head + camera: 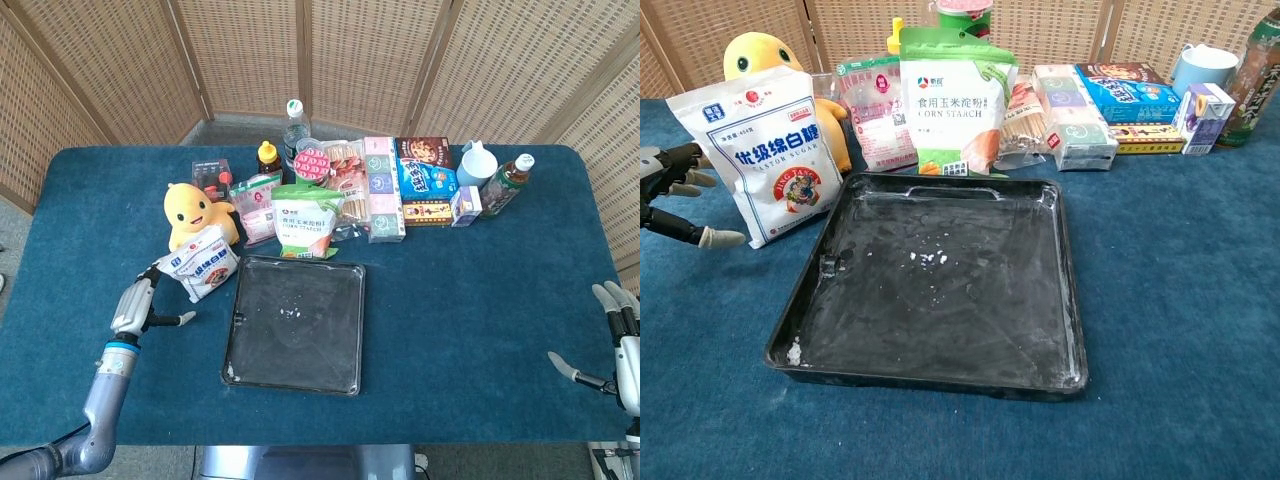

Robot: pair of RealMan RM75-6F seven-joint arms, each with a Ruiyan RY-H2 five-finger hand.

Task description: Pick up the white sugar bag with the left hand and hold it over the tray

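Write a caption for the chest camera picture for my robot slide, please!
The open left robot hand reaches toward the white sugar bag, standing beside the black tray.

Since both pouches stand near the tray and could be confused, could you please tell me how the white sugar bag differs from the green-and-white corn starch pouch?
The white sugar bag carries blue lettering; the green-and-white corn starch pouch has a green top.
The sugar bag stands off the black tray's left corner, leaning against the yellow plush toy; the starch pouch stands behind the tray's far edge.
The open left hand is beside the sugar bag, far from the starch pouch.
Both stand upright, unheld.
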